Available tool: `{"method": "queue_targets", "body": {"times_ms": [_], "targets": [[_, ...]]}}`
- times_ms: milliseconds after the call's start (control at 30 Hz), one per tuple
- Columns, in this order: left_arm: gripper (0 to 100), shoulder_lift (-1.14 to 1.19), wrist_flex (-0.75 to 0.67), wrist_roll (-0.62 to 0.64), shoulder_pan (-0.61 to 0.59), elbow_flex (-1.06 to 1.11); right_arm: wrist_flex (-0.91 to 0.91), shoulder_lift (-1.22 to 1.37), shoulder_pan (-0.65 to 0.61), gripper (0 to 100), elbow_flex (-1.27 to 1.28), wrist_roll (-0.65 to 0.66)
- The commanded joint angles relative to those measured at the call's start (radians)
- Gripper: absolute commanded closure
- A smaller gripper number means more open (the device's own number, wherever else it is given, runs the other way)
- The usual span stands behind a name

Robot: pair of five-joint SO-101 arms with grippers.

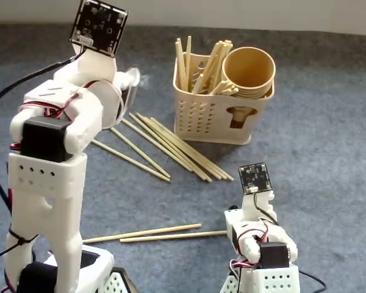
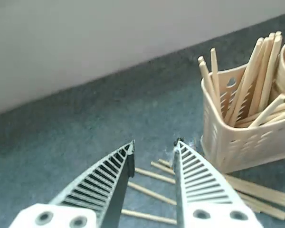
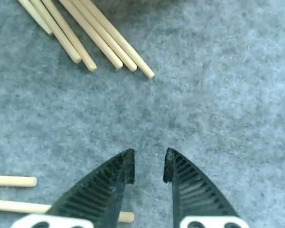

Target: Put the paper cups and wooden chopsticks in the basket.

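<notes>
Grey felt surface (image 1: 329, 159): tan paper cups (image 1: 250, 70) and some wooden chopsticks (image 1: 210, 66) sit in the cream slotted basket (image 1: 213, 122); loose chopsticks (image 1: 183, 149) remain. My left gripper (image 2: 153, 147) and right gripper (image 3: 148, 166) gape empty.

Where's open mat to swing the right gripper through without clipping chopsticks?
Widest bare mat lies to the right of the basket in the high view. A narrower strip runs between the chopstick fan and the two front chopsticks. It is crowded at the fan.
</notes>
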Motion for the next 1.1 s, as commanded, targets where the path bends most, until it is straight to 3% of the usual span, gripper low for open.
{"method": "queue_targets", "body": {"times_ms": [0,300,700,867,1067], "targets": [[85,-0.031,0.107,-0.112,-0.067,-0.010,0.005,-0.010,-0.002,87.9,0.117,0.011],[85,-0.027,0.295,-0.379,-0.168,-0.007,0.005,-0.010,-0.002,87.9,0.117,0.011],[85,-0.027,0.296,-0.776,-0.288,0.309,0.005,-0.010,-0.002,87.9,0.117,0.011],[85,-0.027,0.216,-0.931,-0.289,0.455,0.005,-0.010,-0.002,87.9,0.117,0.011],[85,-0.025,0.063,-1.028,-0.288,0.613,0.005,-0.010,-0.002,87.9,0.117,0.011]]}}
